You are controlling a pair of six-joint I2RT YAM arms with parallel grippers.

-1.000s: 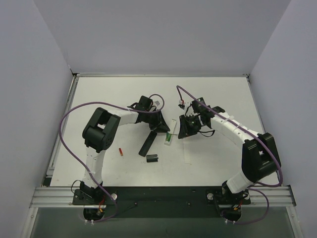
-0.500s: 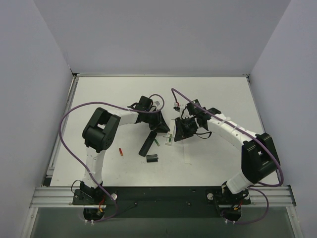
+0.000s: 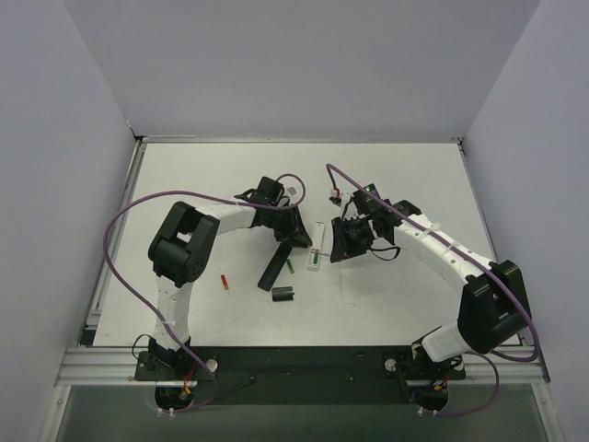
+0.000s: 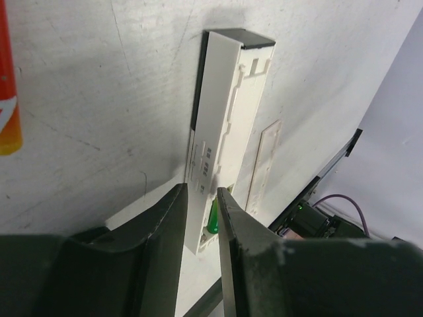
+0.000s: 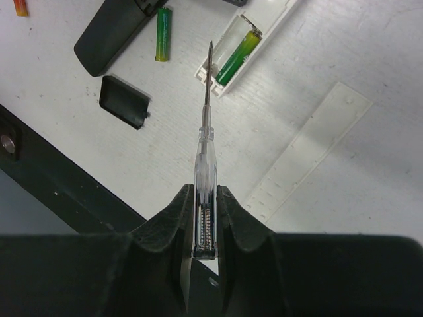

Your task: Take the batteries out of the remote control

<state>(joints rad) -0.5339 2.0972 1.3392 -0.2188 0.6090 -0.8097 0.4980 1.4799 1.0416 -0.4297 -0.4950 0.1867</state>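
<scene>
Left of the white remote control (image 5: 277, 20), a green battery (image 5: 162, 33), black remote (image 5: 112, 33) and black cover (image 5: 123, 100) block the worktop (image 3: 202, 175); a white strip (image 5: 310, 155) lies right of it. The left tool (image 4: 201, 198) clamps it, and the screwdriver (image 5: 205, 125) in the right tool (image 5: 203, 191) hangs at its edge. Beyond it the worktop is open.

Prised free: one green battery (image 3: 290, 264) is now lying loose on the table (image 3: 396, 295) between the black remote (image 3: 272, 267) and the white remote (image 3: 316, 258), as the right gripper (image 5: 203, 197), clamping a screwdriver (image 5: 205, 125), is drawing back after swinging inward.
</scene>
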